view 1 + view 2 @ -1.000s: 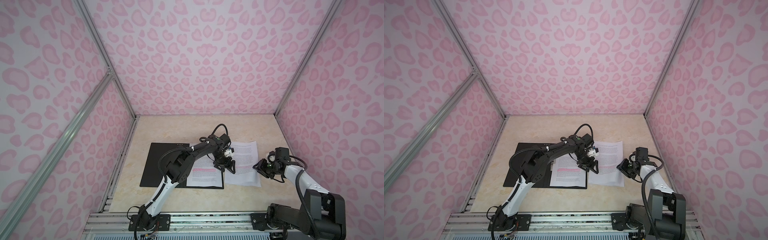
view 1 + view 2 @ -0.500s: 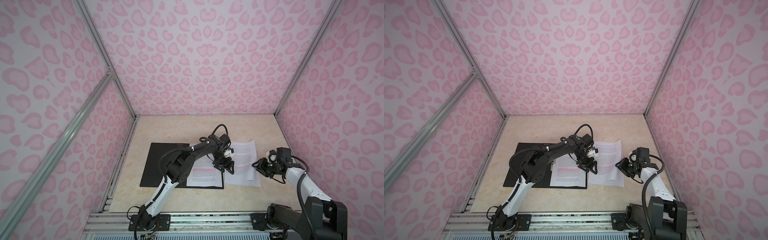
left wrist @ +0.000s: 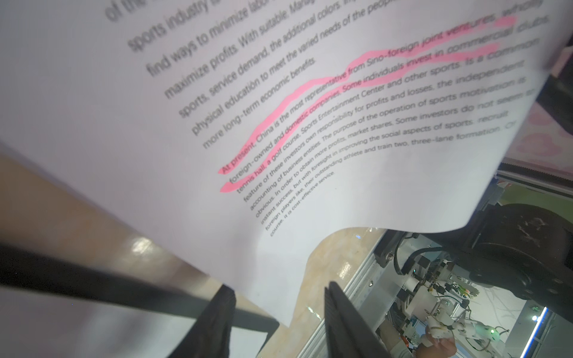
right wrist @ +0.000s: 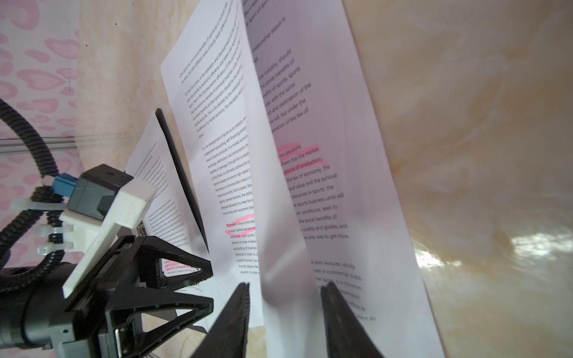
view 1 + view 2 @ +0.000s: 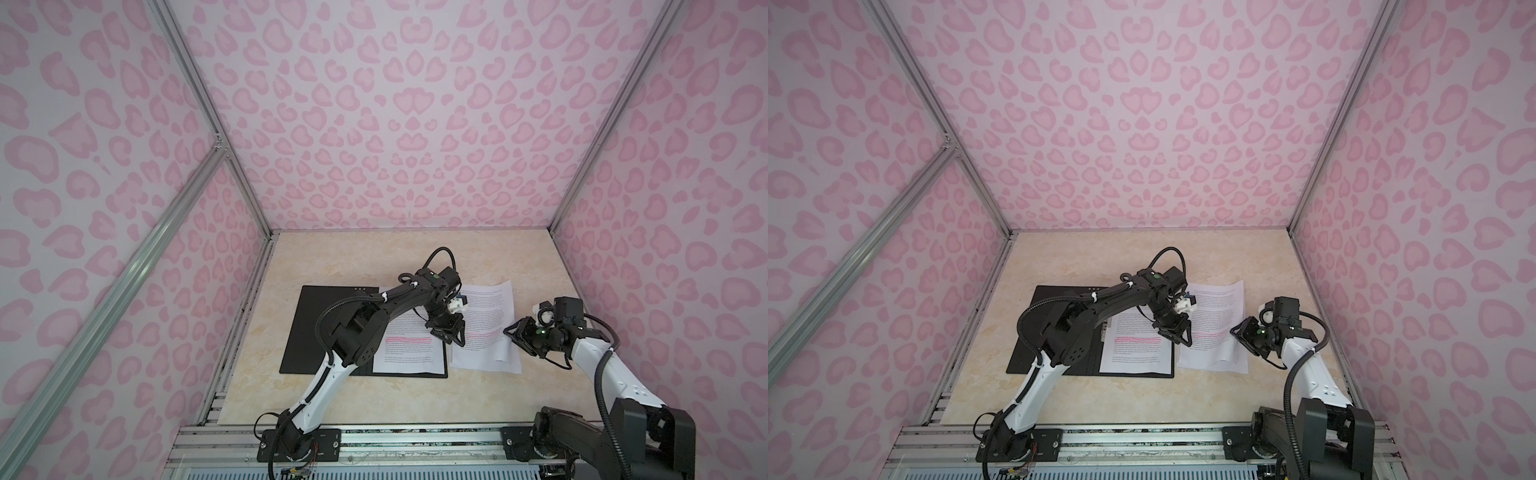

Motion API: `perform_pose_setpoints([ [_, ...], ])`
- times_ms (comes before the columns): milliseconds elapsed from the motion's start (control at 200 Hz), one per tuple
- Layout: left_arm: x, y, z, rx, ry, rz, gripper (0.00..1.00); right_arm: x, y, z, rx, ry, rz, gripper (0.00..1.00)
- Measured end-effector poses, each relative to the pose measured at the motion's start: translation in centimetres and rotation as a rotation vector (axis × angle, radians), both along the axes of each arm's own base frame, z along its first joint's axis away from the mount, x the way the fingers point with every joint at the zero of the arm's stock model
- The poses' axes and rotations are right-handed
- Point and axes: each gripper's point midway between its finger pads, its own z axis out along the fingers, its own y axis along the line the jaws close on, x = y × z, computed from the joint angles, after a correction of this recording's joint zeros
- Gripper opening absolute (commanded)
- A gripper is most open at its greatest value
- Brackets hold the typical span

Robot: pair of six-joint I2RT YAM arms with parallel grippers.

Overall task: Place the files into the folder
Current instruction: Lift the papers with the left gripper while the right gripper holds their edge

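The white paper files [image 5: 478,357], with black print and pink marked lines, are lying in a small pile on the table. They are just beside the right edge of the thin flat folder [image 5: 328,328], which is lying open with its black inside facing up. One more printed sheet [image 5: 409,353] is already resting inside the folder's right half.

The pile's top sheet [image 4: 217,139] is curling up off the sheet under it along its right side. My right pincer [image 5: 513,340] is reaching in at that side. Its fingers are standing apart with the raised edge in the gap (the paper is thin and the gap is wide), so it is not squeezing anything.

My left pincer [image 5: 453,340] is hovering at the pile's left edge, next to the folder. Its fingers are apart too, with the sheet's edge showing between them.

All of this is sitting on the cream, marble-look table [image 5: 374,257], with pink heart-pattern walls [image 5: 415,124] standing around it.
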Motion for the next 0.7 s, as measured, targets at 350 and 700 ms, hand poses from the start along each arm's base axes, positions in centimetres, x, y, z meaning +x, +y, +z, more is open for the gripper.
perform_pose_setpoints([
  [350, 0.0, 0.0, 0.4, -0.010, 0.000, 0.001, 0.33, -0.4, -0.1, -0.4, -0.006, 0.017, -0.003, 0.41],
  [700, -0.3, 0.4, -0.4, 0.012, 0.015, 0.003, 0.38, -0.8, 0.0, -1.0, -0.002, 0.033, -0.002, 0.41],
])
